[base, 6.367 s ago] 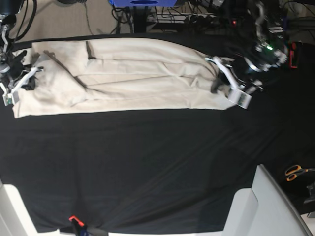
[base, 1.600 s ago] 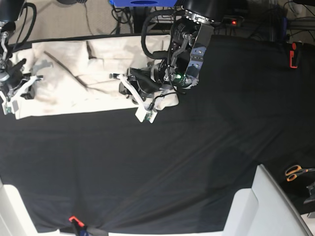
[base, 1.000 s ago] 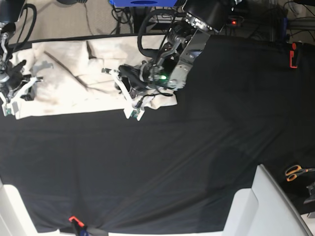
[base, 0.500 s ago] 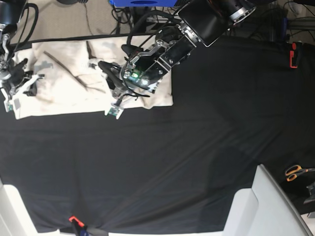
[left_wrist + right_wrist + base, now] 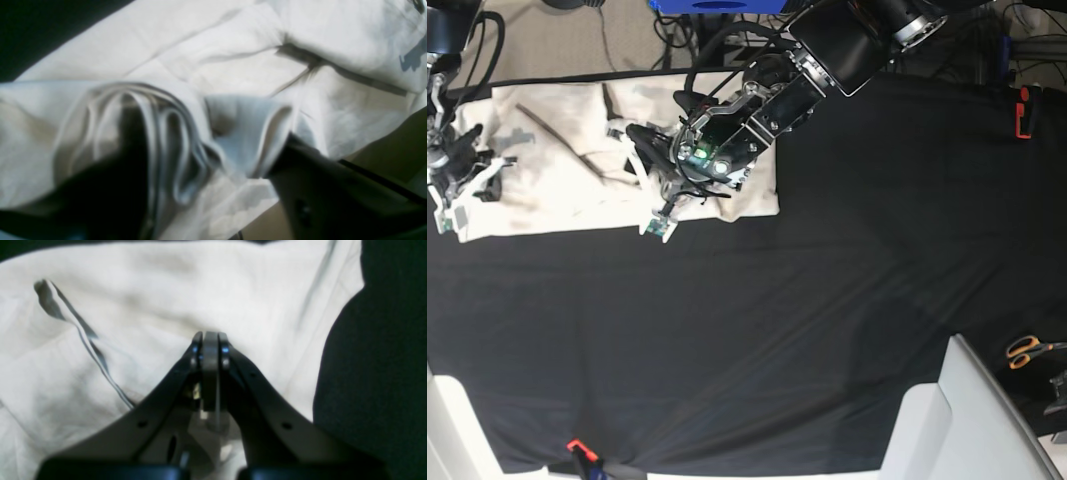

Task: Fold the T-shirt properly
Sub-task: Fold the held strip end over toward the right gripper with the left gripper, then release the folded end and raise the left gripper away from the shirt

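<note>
The cream T-shirt (image 5: 557,195) lies along the far left of the black table, its right end doubled back over the middle. My left gripper (image 5: 635,178) hovers low over that folded part. In the left wrist view its dark fingers (image 5: 110,186) stand apart, and a bunched hem of the T-shirt (image 5: 233,66) lies loose between them around the left gripper (image 5: 210,133). At the shirt's left edge my right gripper (image 5: 462,190) is shut. The right wrist view shows the right gripper (image 5: 206,340) with tips together on the T-shirt (image 5: 166,290), and no cloth visible between them.
Black cloth (image 5: 777,330) covers the table. Pale rigid panels stand at the front right (image 5: 967,420) and front left (image 5: 452,430). Orange-handled scissors (image 5: 1025,350) lie at the right edge, a red object (image 5: 1024,110) at the far right, an orange clamp (image 5: 579,447) at the front.
My left arm swept leftward, carrying the shirt's right end over the middle, then stopped; its jaws now stand apart. The right gripper has stayed put at the left edge.
</note>
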`<state>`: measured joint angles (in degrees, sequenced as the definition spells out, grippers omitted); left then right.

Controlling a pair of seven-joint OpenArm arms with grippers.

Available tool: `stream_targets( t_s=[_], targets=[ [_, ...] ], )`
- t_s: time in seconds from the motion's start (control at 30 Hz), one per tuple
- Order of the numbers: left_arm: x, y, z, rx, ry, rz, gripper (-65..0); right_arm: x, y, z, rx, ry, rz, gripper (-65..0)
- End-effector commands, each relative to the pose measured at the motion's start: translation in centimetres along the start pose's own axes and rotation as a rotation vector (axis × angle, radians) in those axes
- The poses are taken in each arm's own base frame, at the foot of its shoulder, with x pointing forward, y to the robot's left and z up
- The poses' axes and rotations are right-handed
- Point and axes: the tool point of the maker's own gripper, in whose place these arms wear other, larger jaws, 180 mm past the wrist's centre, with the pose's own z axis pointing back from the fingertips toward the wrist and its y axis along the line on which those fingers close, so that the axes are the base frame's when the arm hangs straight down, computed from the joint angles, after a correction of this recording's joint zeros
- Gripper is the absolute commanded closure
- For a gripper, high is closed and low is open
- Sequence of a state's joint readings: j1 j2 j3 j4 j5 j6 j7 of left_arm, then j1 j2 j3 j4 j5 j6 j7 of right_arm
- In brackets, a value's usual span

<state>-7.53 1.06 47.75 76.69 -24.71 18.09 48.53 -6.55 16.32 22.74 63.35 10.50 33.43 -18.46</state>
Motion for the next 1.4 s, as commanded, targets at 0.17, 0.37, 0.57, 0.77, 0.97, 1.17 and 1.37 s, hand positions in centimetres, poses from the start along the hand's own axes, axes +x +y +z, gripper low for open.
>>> stream_targets(
  t_s=[0.17, 0.37, 0.57, 0.77, 0.97, 1.17, 1.37],
  targets=[
    [2.0, -3.2, 0.4, -0.038, -0.043, -0.191, -41.0, 1.7, -0.8, 0.4, -0.012, -0.044, 0.014, -0.2],
    [2.4, -3.6, 0.6, -0.049, -0.052, -0.192, -40.6, 1.7, -0.8, 0.4, -0.012, -0.044, 0.014, -0.2],
    [2.7, -4.7, 0.6, -0.069, -0.055, -0.196, -40.6, 1.9, -0.8, 0.2, -0.011, -0.046, 0.013, -0.2],
    [1.5, -7.0, 0.8, -0.09, 0.025, -0.297, -40.6, 1.8, -1.0, -0.4, -0.008, -0.034, -0.01, -0.2],
    [1.7, -7.6, 0.9, -0.098, 0.02, -0.308, -40.5, 2.0, -1.0, -0.5, -0.007, -0.038, -0.012, -0.2],
    [1.9, -7.0, 0.5, -0.078, 0.025, -0.314, -40.5, 2.6, -1.0, -0.6, -0.007, -0.049, -0.011, -0.2],
    [3.2, -4.4, -0.4, -0.007, 0.032, -0.326, -40.5, 2.8, -1.0, -0.6, -0.007, -0.052, -0.01, -0.2]
  ],
)
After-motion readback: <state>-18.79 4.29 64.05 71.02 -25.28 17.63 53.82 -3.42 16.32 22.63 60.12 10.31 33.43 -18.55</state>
